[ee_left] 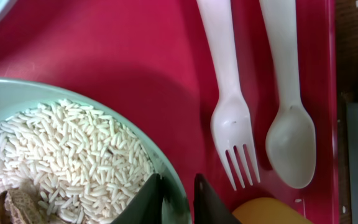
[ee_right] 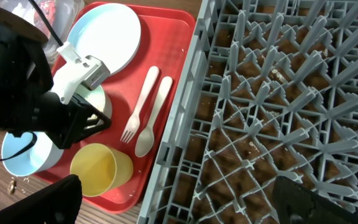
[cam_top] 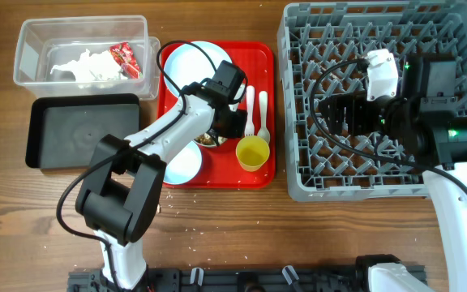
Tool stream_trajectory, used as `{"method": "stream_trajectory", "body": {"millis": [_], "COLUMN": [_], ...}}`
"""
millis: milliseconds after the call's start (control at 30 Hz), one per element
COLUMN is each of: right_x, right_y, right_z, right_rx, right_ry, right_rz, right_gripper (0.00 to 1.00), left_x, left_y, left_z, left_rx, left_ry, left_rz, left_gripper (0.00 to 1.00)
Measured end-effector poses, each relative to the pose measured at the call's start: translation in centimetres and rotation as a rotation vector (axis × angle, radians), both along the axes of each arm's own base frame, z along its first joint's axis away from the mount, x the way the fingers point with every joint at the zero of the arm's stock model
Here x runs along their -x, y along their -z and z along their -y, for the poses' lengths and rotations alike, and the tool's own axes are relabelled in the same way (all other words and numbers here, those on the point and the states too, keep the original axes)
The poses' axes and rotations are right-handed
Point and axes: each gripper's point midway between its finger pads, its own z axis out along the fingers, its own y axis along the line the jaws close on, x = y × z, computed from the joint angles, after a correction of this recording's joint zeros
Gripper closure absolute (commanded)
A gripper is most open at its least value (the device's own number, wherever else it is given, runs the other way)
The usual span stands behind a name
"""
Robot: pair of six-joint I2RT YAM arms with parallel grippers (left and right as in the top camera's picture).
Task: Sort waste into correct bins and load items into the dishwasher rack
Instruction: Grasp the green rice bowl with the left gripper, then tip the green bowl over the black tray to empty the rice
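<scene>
A pale blue-green bowl (ee_left: 169, 171) holding rice scraps (ee_left: 67, 155) sits on the red tray (cam_top: 258, 57). My left gripper (ee_left: 179, 199) is part open around the bowl's right rim, one finger inside and one outside; in the overhead view it (cam_top: 221, 122) covers most of the bowl (cam_top: 207, 139). The white fork (ee_left: 229, 112), spoon (ee_left: 288, 137) and yellow cup (cam_top: 252, 152) lie just right of it. The plate (cam_top: 197, 61) and a second bowl (cam_top: 181, 161) are on the tray. My right gripper (ee_right: 179, 205) is open and empty over the grey rack (cam_top: 298, 105), near its left edge.
A clear tub (cam_top: 31, 49) at the back left holds a white napkin (cam_top: 79, 65) and a red wrapper (cam_top: 126, 57). A black tray (cam_top: 79, 130) lies in front of it. Small crumbs dot the wood near the tray's front.
</scene>
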Motion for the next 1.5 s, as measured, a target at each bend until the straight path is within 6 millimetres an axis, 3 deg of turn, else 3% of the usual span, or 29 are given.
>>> {"method": "stream_trajectory", "body": {"millis": [167, 533, 733, 833, 867, 933, 1033, 1167, 1233, 1400, 1500], "right_x": [0.0, 0.0, 0.0, 0.0, 0.0, 0.0, 0.0, -0.1, -0.1, -0.1, -0.1], "right_y": [0.0, 0.0, 0.0, 0.0, 0.0, 0.0, 0.0, -0.1, -0.1, -0.1, -0.1], "right_z": [0.0, 0.0, 0.0, 0.0, 0.0, 0.0, 0.0, 0.0, 0.0, 0.0, 0.0], "right_rx": [0.0, 0.0, 0.0, 0.0, 0.0, 0.0, 0.0, 0.0, 0.0, 0.0, 0.0], "right_ry": [0.0, 0.0, 0.0, 0.0, 0.0, 0.0, 0.0, 0.0, 0.0, 0.0, 0.0], "right_rz": [0.0, 0.0, 0.0, 0.001, 0.002, 0.002, 0.003, 0.004, 0.004, 0.004, 0.005], "right_gripper": [0.0, 0.0, 0.0, 0.0, 0.0, 0.0, 0.0, 0.0, 0.0, 0.0, 0.0], "left_x": [-0.3, -0.3, -0.3, 0.4, 0.7, 0.7, 0.4, -0.7, -1.4, -2.6, -2.8], "left_y": [0.1, -0.9, -6.9, -11.1, -12.1, -13.7, -13.2, -13.6, -13.2, -8.0, -7.7], "left_z": [0.1, -0.6, -0.3, -1.1, -1.9, -5.7, -12.4, -18.1, -22.3, -26.9, -28.4], "left_rx": [0.002, -0.033, 0.062, 0.108, 0.115, 0.108, 0.09, 0.177, 0.254, 0.541, 0.728], "left_ry": [-0.001, -0.078, -0.136, -0.147, -0.165, -0.251, -0.426, -0.514, -0.579, -0.67, -0.7], "left_rz": [0.01, -0.012, 0.06, 0.116, 0.118, 0.11, 0.03, 0.017, 0.011, -0.141, -0.155], "left_gripper": [0.96, 0.96, 0.96, 0.96, 0.96, 0.96, 0.96, 0.96, 0.96, 0.96, 0.96]}}
